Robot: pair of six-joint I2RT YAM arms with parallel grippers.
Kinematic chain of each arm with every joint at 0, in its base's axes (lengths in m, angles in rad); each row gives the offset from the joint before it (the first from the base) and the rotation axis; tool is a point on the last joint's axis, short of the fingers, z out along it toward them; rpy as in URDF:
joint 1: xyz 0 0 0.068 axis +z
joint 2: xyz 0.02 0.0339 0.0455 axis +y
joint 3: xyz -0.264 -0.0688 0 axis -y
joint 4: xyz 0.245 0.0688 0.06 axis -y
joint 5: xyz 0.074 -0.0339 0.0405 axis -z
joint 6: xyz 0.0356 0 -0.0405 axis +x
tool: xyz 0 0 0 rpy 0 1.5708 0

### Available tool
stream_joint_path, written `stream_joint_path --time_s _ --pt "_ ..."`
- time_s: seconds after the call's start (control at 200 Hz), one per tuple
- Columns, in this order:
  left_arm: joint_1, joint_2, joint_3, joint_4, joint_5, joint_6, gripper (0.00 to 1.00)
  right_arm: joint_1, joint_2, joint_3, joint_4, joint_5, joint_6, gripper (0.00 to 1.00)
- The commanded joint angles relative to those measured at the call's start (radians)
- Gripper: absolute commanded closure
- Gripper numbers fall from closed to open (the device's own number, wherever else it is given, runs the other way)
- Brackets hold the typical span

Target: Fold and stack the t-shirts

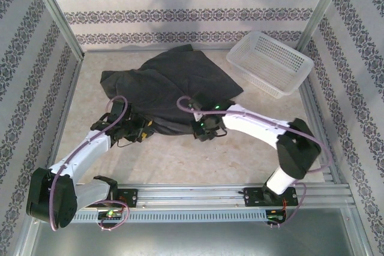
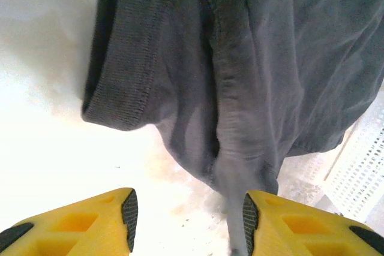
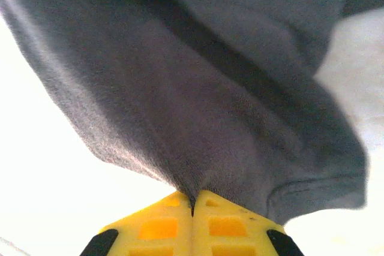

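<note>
**Left gripper**: sits low over the table at the near left edge of the shirt. In the left wrist view, its yellow fingers stand apart at a moderate gap, with bare table showing between them. A narrow fold of cloth runs down against the inner pad of the finger on the right of that view. The other pad is clear of the cloth. Nothing is clamped. A ribbed, stitched edge hangs at the left of that view; whether it is a sleeve or the hem cannot be told.

**Shirt**: dark grey, unfolded and rumpled. It lies across the middle and far part of the table, from the two grippers back toward the rear wall.

**Right gripper**: sits at the near edge of the shirt, right of centre. In the right wrist view, its fingers are pressed together with no gap, and an edge of the shirt is pinched between the tips. The cloth fans out upward from the pinch. A stitched hem shows at the lower right.

**Basket**: white lattice, at the far right corner of the table, set at an angle. The shirt's right edge lies just beside it; contact cannot be confirmed.
</note>
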Motion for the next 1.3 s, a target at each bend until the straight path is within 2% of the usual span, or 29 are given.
stream_joint_path --time_s 0.0,0.115,0.26,0.425,0.61,0.804,0.964,1.159,1.294 --pt "-0.060 -0.007 0.011 0.076 -0.072 -0.135 0.49 -0.062 -0.019 -0.015 -0.026 -0.183 -0.002 1.00" --pt "-0.115 0.010 0.025 0.126 -0.147 -0.219 0.49 -0.105 -0.029 -0.031 -0.035 -0.223 -0.010 1.00" --pt "-0.159 0.026 0.074 0.091 -0.245 -0.306 0.46 -0.132 -0.044 -0.054 -0.027 -0.230 -0.008 1.00" --pt "-0.188 0.082 0.078 0.119 -0.246 -0.448 0.46 -0.136 -0.045 -0.062 -0.020 -0.231 -0.006 1.00" --pt "-0.209 0.188 0.062 0.260 -0.233 -0.543 0.46 -0.140 -0.048 -0.067 -0.015 -0.236 -0.002 1.00" --pt "-0.209 0.269 0.084 0.339 -0.252 -0.557 0.47 -0.142 -0.058 -0.077 -0.016 -0.244 0.001 1.00" --pt "-0.219 0.311 0.094 0.383 -0.218 -0.550 0.57 -0.144 -0.069 -0.088 -0.013 -0.240 0.011 1.00" --pt "-0.227 0.299 0.061 0.385 -0.200 -0.554 0.60 -0.143 -0.070 -0.088 -0.012 -0.244 0.016 1.00" --pt "-0.228 0.312 0.064 0.390 -0.158 -0.545 0.67 -0.143 -0.072 -0.090 -0.010 -0.245 0.018 1.00"
